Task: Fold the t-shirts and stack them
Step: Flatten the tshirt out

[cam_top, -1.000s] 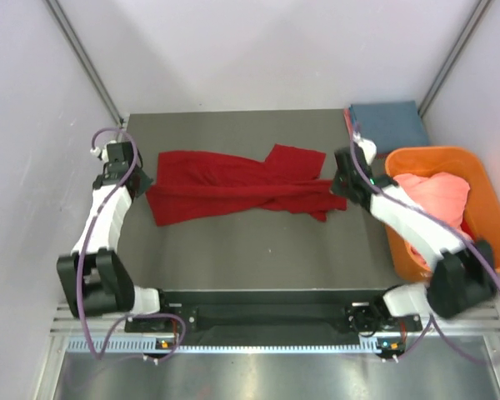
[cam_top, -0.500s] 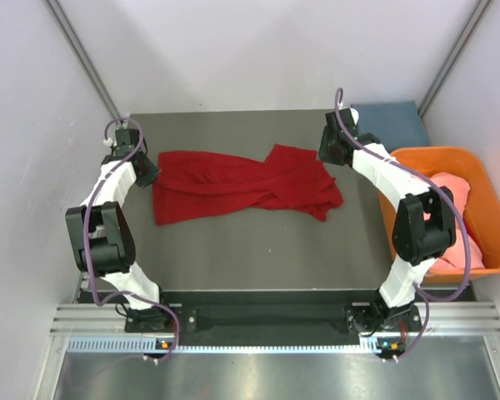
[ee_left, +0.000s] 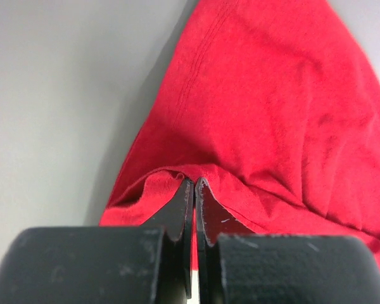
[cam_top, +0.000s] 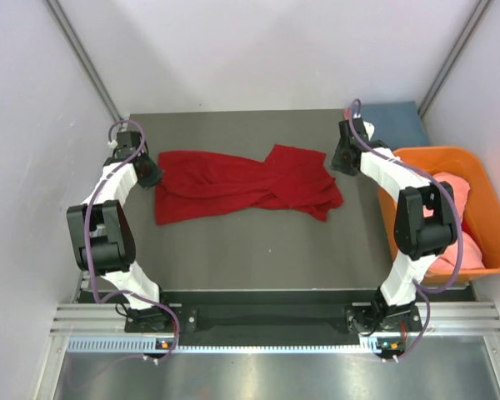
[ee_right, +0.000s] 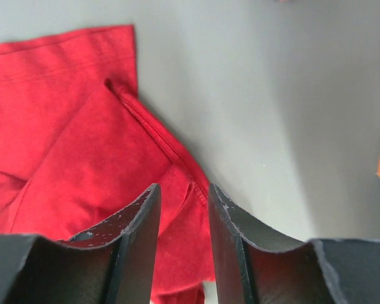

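Top external view: the left tool is clenched on the left hem of the red shirt, which lies crumpled on the table with its long axis running left to right between the arms. The right tool hangs released just over the shirt's right end, so it is the nearer arm for that side. A second ago it was at the shirt's right corner; it has since moved farther back.
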Controlling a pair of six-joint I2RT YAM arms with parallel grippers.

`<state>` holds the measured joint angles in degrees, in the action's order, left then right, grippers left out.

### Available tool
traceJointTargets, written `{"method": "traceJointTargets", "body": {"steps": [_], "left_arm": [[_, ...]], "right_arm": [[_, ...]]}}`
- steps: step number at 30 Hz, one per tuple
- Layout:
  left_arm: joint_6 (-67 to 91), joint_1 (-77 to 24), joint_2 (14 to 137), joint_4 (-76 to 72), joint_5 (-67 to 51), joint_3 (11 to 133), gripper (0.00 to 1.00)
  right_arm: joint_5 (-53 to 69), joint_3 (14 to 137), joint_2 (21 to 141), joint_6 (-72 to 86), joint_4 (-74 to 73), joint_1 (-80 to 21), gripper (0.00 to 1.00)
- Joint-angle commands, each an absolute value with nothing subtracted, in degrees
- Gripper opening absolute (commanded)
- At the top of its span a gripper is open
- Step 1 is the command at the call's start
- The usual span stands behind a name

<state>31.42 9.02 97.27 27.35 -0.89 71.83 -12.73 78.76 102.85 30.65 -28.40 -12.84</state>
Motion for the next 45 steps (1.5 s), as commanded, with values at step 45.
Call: {"method": "traceJointTargets", "body": {"steps": [45], "left_arm": [[31.7,9.2,93.4,24.0,-4.6,70.0,0.0]], "right_arm": [[-11.4,69.2,103.5,43.0,-12.8,-11.7,0.0]]}}
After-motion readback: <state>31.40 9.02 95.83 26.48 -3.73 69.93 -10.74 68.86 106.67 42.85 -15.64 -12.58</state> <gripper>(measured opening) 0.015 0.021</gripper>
